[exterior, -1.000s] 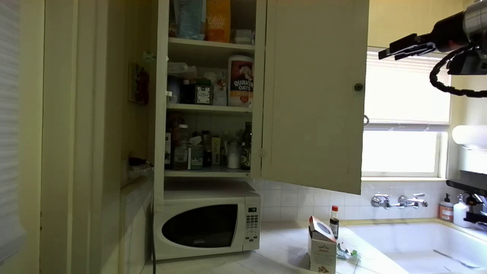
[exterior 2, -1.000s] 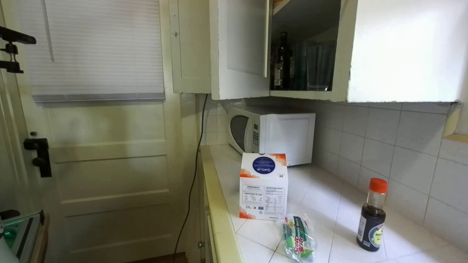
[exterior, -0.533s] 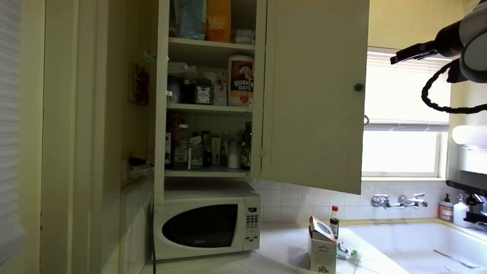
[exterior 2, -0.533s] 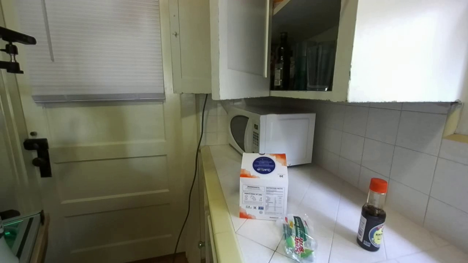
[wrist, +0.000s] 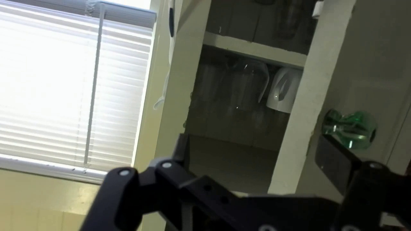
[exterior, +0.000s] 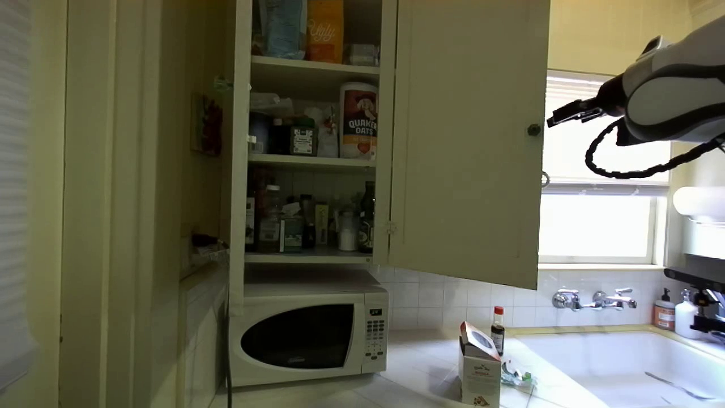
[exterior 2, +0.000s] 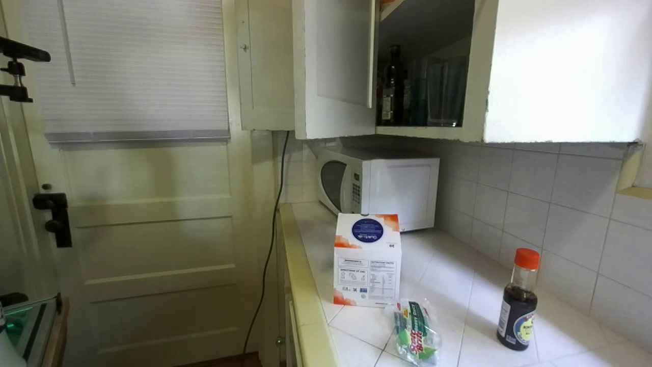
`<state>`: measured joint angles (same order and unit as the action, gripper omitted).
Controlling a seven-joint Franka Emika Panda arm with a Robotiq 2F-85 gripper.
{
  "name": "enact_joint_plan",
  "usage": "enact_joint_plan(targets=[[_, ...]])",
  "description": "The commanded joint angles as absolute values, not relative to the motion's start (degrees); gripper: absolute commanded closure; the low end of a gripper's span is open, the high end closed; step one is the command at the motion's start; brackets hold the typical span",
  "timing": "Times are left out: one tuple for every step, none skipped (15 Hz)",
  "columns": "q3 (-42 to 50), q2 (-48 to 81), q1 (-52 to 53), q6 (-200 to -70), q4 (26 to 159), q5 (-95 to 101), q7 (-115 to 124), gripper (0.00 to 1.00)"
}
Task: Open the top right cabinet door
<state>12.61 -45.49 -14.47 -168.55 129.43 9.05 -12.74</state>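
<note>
The top right cabinet door (exterior: 464, 170) is cream-white and stands partly open, hinged on its left in an exterior view. Its small knob (exterior: 533, 130) looks dark there and is green glass in the wrist view (wrist: 350, 130). Its inner face with a recessed panel shows in an exterior view (exterior 2: 341, 56). My gripper (exterior: 566, 118) is just right of the door's free edge, near knob height. In the wrist view my gripper (wrist: 255, 144) is open, with the free edge between its fingers. The right finger overlaps the knob from below; contact cannot be told.
Inside the cabinet are a white mug (wrist: 284, 89) and clear glasses (wrist: 247, 83). The cabinet frame (wrist: 179, 80) and window blind (wrist: 48, 89) are on the left there. Below stand a microwave (exterior: 306, 334), a box (exterior: 481, 374) and a sauce bottle (exterior 2: 519, 306).
My arm and gripper have moved left and down toward the door's free edge in an exterior view. The door and the things on the counter have not moved.
</note>
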Motion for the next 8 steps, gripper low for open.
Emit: enact_joint_plan(targets=[[16.62, -41.05, -6.56, -165.74, 124.56, 6.9, -14.45, 0.0], [17.77, -40.71, -3.87, -164.67, 123.56, 6.21, -15.26, 0.0], [19.03, -40.73, -1.61, -164.0, 123.32, 5.51, -16.09, 0.0], [20.37, -41.24, 1.02, -162.46, 122.89, 4.48, -17.32, 0.0], [21.53, -41.87, 3.12, -161.23, 122.77, 3.49, -18.44, 0.0], [22.52, -42.85, 5.27, -159.1, 122.37, 2.36, -19.71, 0.0], [23.48, -44.31, 7.41, -157.03, 122.15, 1.19, -21.22, 0.0], [24.07, -45.69, 9.08, -154.57, 121.83, 0.06, -22.52, 0.0]])
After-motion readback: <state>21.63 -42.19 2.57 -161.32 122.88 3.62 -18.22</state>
